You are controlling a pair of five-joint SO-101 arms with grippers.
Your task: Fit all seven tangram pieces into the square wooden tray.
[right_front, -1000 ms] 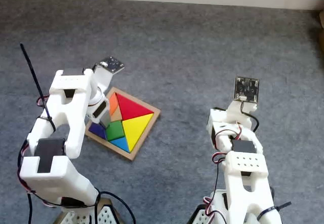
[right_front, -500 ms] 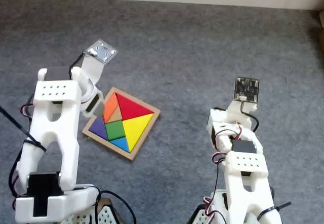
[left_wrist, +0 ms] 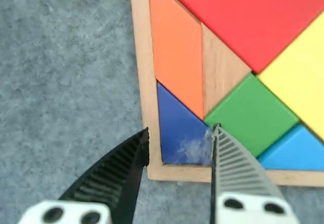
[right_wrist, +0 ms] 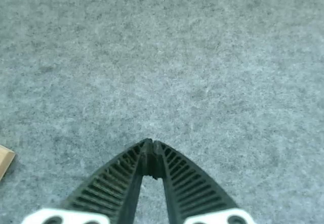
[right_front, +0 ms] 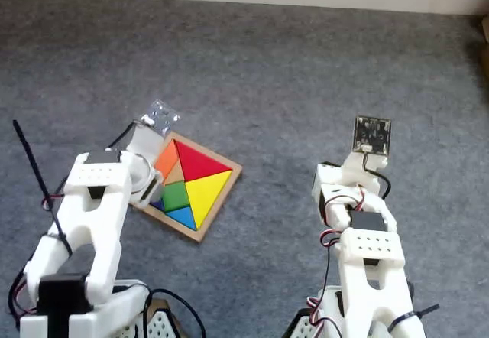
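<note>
The square wooden tray [right_front: 221, 158] lies on the carpet with red [right_front: 200, 162], yellow [right_front: 205, 193], green [right_front: 175, 196], light blue [right_front: 183, 216] and orange [right_front: 166, 158] pieces in it. My left gripper [left_wrist: 179, 135] hangs open over the tray's left corner, its fingertips either side of the dark blue triangle [left_wrist: 177, 127]. One tip is over the tray rim [left_wrist: 139, 57], the other at the green square [left_wrist: 253, 115]. A bare triangular patch of tray floor [left_wrist: 220, 79] shows between the orange piece [left_wrist: 177, 57], the red one [left_wrist: 243, 16] and the green. My right gripper [right_wrist: 150, 145] is shut and holds nothing, above bare carpet.
Grey carpet surrounds the tray on all sides. The right arm [right_front: 359, 200] stands well to the right of the tray, and a tray corner [right_wrist: 4, 158] shows in its wrist view. A pale wall edge runs along the far side.
The left arm swung back off the tray, then came down again over its left corner. The right arm has not moved.
</note>
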